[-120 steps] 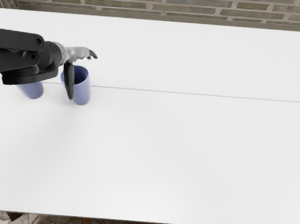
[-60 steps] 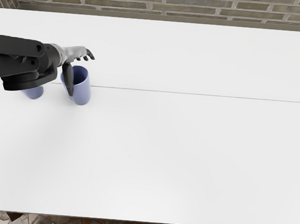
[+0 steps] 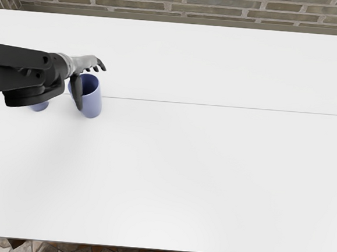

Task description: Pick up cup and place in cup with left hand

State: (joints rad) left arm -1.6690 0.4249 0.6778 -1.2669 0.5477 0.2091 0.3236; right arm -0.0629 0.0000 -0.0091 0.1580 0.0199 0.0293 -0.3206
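Currently, the left arm (image 3: 18,64) obstructs most of the left blue cup (image 3: 38,106), covering more of it than before. The left hand (image 3: 81,64), thumb and fingers spread wide, grips nothing; its thumb partly masks the right blue cup (image 3: 92,103). Cup count: two, both on one white table (image 3: 211,176).

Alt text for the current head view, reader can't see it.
The left robot hand, fingers spread, is at a blue cup on a white table, thumb in front of the cup. The black arm partly hides a second blue cup. Behind is a brick wall.
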